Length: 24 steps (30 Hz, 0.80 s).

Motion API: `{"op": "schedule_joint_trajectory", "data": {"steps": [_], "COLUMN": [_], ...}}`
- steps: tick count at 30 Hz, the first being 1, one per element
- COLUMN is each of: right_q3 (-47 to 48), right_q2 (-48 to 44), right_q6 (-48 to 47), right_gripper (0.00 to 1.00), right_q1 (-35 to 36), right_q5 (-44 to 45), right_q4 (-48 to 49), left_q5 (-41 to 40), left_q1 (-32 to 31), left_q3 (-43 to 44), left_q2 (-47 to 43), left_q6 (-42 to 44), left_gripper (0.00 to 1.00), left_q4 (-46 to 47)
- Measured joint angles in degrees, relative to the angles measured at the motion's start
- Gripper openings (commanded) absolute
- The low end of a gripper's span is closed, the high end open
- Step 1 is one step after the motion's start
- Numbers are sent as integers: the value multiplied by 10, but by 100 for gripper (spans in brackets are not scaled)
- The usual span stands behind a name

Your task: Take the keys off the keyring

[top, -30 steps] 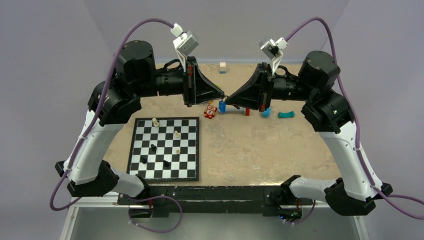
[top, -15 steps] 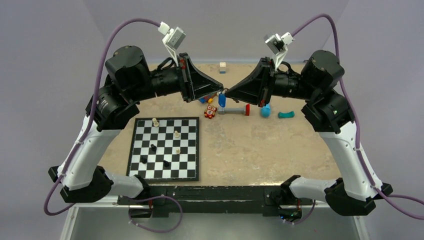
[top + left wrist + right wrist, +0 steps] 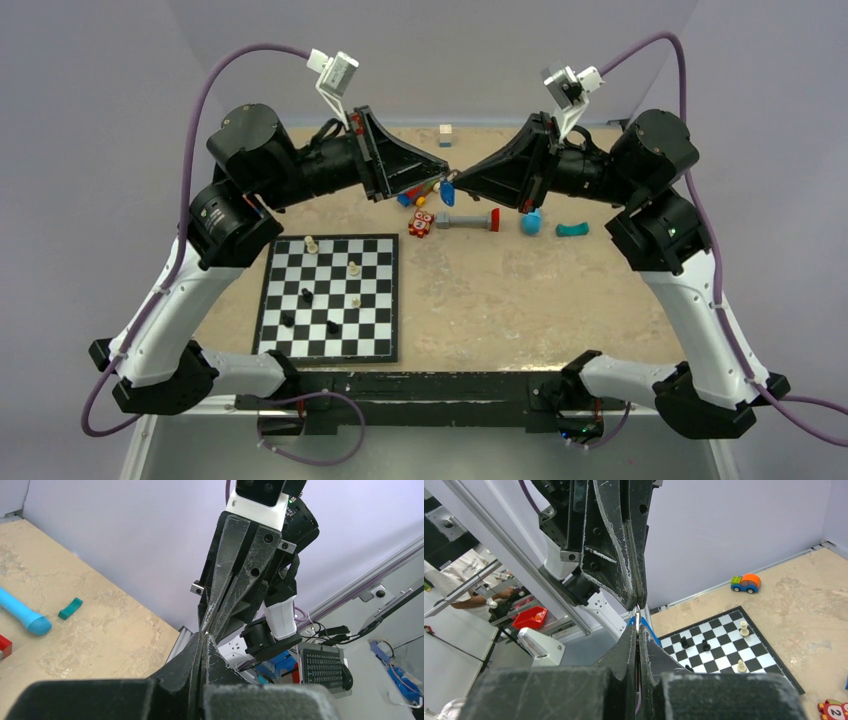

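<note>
Upper centre, above the tabletop (image 3: 520, 290), the left end effector (image 3: 442, 178), pressed together, meets the right end effector (image 3: 451, 183), which pinches the blue keyring (image 3: 447, 187). Pulling apart could slip the thin ring free and drop it.

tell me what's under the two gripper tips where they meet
The blue keyring hangs just under the shut tips of the left gripper and right gripper, above the table. The keys are partly hidden between the fingers.
</note>
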Motion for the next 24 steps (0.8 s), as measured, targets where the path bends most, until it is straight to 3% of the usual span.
{"op": "schedule_joint_trajectory", "data": {"steps": [5,7,9,10,24], "right_q3": [-1,-1,-2,-3,-74], "right_q2": [0,1,2,2,-11], "right_q6": [2,2,3,4,13], "right_gripper": [0,0,0,0,0], "right_q1": [0,0,0,0,0], "right_q5": [2,4,6,10,48], "right_q4": [5,5,7,10,10], "left_q5": [-2,-4,-4,-4,-4], "left_q1": [0,0,0,0,16], "left_q3": [0,2,7,10,78], "left_q2": [-1,-1,0,0,-24], "left_q6": [5,11,26,31,206], "left_gripper": [1,37,84,98,100], "left_q4": [1,-3,-11,-19,-152]}}
